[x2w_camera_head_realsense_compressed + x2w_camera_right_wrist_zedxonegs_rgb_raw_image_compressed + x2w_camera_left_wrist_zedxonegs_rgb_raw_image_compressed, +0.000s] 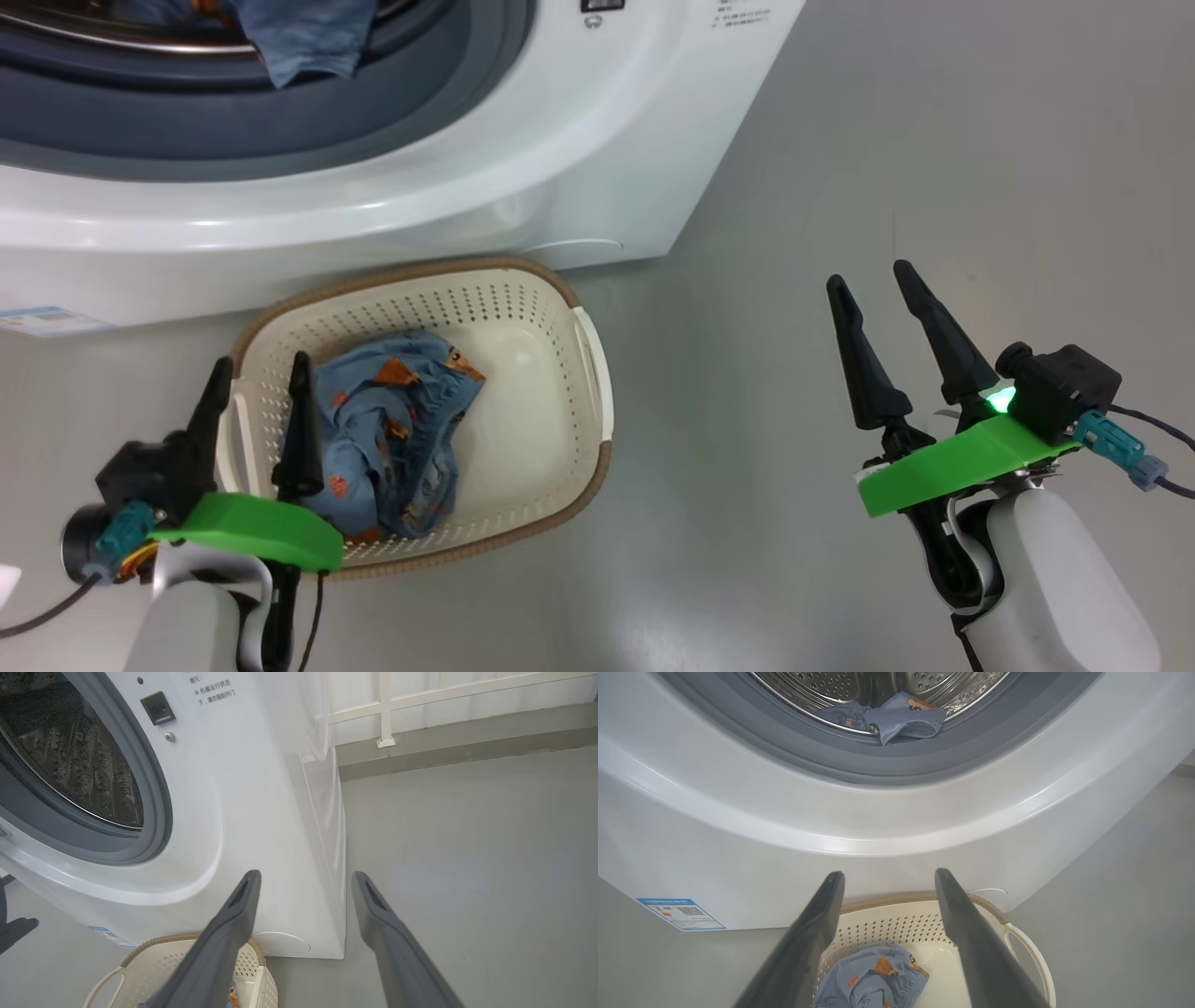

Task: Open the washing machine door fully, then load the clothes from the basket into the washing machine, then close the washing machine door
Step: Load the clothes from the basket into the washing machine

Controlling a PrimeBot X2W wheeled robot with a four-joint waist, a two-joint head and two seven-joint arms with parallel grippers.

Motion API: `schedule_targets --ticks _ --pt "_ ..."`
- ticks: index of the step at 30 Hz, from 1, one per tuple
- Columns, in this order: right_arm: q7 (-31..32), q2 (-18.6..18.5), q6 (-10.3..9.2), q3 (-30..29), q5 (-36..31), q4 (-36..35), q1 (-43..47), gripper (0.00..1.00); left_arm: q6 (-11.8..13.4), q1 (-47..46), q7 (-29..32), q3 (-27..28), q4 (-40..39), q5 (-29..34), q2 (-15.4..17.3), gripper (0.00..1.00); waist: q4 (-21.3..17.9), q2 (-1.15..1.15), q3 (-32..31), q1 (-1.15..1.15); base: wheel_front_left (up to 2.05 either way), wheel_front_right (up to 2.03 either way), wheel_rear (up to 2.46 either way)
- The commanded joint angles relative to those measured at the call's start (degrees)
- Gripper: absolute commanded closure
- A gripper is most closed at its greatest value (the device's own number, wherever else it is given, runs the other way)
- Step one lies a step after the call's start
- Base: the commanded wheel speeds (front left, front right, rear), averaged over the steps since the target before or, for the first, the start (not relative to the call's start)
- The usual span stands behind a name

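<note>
Hovering at the left end of the basket, the left gripper has its fingers spread wide and empty, straddling the left rim. The clothes still to load lie bunched in the basket's left half, just right of that gripper, with the long axis running from the far wall to the near rim. Beyond the basket's far edge, the washing machine stands with its drum mouth uncovered, and one blue garment lies at the drum's lip. The right gripper, likewise spread and empty, hangs over the floor, well apart from the basket's right end. Judgement: the left arm is plainly nearer, and a short drop with a slight rightward shift should reach the bundle.
</note>
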Motion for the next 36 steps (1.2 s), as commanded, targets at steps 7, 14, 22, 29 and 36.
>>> schedule_targets --ticks 7,14,22,29,36 --pt "-0.3 1.0 0.09 1.3 -0.5 -1.8 -1.6 0.00 -0.3 -4.1 -0.1 0.8 5.5 -0.3 2.9 0.00 -1.9 0.00 5.0 0.00 0.00 0.00 0.00" --pt "-0.3 1.8 0.09 2.1 -0.2 -2.2 -3.4 0.00 -0.3 -10.2 2.0 -1.2 16.5 -0.9 4.7 0.00 -3.4 0.00 8.4 0.00 0.00 0.00 0.00" --pt "-0.3 2.7 0.09 2.6 0.3 -2.4 -5.1 0.00 -0.3 -17.0 4.2 -5.8 27.9 -2.6 7.1 0.00 -5.8 0.00 11.7 0.00 0.00 0.00 0.00" --pt "-0.3 3.3 0.09 2.9 0.5 -3.0 -6.4 0.00 -0.3 -23.9 6.0 -10.0 38.6 -3.6 9.2 0.00 -8.0 0.00 15.2 0.00 0.00 0.00 0.00" --pt "-0.3 3.7 0.09 3.1 0.7 -3.5 -7.3 0.00 -0.3 -29.2 8.5 -11.7 47.4 -4.2 9.8 0.00 -9.7 0.00 17.7 0.00 0.00 0.00 0.00"
